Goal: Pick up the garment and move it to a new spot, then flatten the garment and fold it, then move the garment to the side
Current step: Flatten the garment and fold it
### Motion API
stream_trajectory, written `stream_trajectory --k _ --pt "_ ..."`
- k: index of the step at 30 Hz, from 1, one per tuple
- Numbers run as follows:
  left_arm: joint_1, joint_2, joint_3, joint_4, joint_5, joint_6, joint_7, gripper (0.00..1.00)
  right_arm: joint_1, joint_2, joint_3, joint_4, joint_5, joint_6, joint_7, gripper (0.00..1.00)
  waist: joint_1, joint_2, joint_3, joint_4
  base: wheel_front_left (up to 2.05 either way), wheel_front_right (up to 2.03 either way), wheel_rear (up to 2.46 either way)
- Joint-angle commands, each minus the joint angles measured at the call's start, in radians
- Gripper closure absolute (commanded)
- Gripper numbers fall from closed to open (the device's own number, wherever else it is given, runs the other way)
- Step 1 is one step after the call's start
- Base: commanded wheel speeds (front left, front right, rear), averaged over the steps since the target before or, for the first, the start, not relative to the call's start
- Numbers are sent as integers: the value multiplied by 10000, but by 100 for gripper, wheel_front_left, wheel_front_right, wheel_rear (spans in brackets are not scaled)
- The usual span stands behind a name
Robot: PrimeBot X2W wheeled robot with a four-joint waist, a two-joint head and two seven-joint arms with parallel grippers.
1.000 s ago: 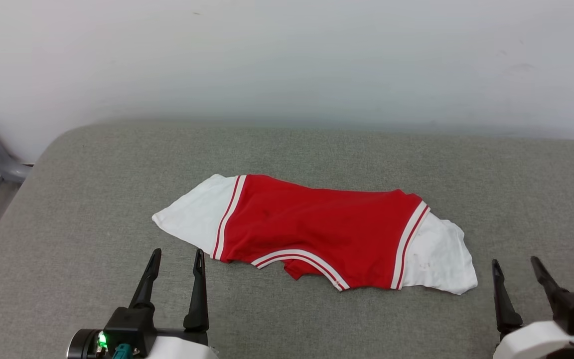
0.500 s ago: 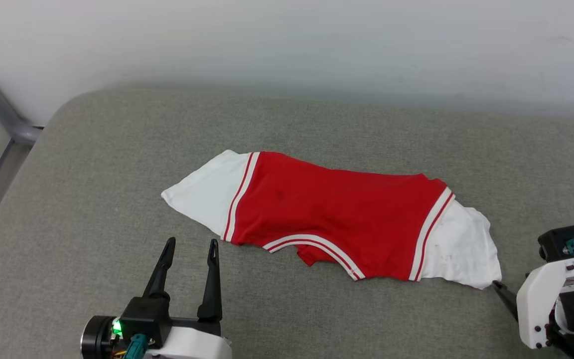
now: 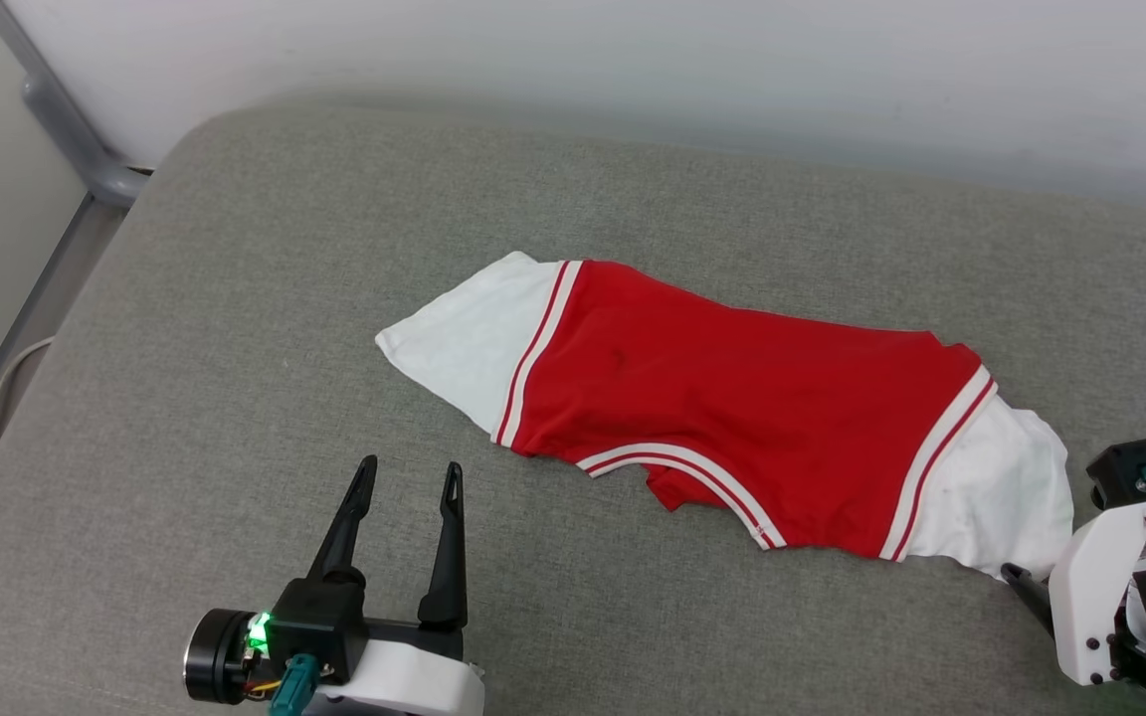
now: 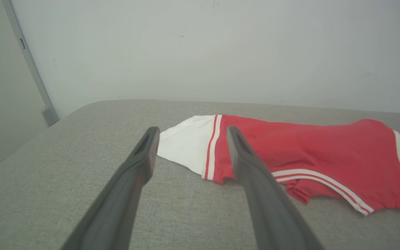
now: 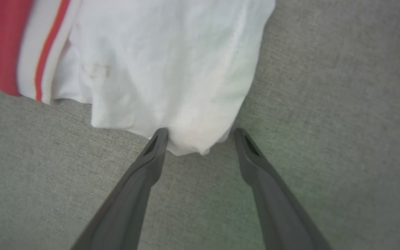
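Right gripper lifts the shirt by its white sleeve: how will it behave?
Likely floppy, light: the shirt lies thin and wrinkled on the cushion; it should drape when lifted. Only the sleeve edge looks inside the open right gripper; a shallow pinch may slip.

R gripper (image 5: 200, 133) fingers apart; garment (image 5: 158, 62) white sleeve tip btwn.

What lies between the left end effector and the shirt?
Bare grey cushion; head view shows the open left end effector short of the shirt, nothing between.
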Motion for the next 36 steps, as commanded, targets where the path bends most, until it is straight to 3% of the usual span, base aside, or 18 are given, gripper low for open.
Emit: stream_trajectory --k 1,4,6,18,27,31,35,36 --pt "-135 -20 0 -5 30 43 -26 0 -64 27 132 170 20 -9 -29 0 -1 -1 74 70 0 0 0" --pt "-139 -33 -34 -10 42 79 -26 0 -4 82 326 394 66 -7 -97 0 -1 -1 139 124 0 0 0" --pt "-134 -38 -58 0 40 81 -26 0 80 81 487 574 83 -6 -126 100 -1 -1 146 138 0 0 0" --pt "202 -45 337 246 -51 -58 -26 0 422 -467 740 640 295 -13 -438 100 -1 -1 -760 -460 0 0 0" --pt "381 -47 655 213 -13 -285 -26 0 951 -1957 394 380 347 -12 -47 100 -1 -1 -1064 -825 0 0 0" --pt "377 -47 662 197 17 -351 -26 0 929 -2688 321 873 -311 -13 -337 100 -1 -1 -1007 -854 0 0 0" --pt "375 -48 608 313 -47 -367 -26 0 561 -2630 555 1564 -897 -12 -933 100 -1 -1 -973 -887 0 0 0" --pt "383 -48 595 354 -23 -378 -26 0 445 -2519 559 1722 -979 -12 -1181 85 -1 -1 -1015 -897 0 0 0"
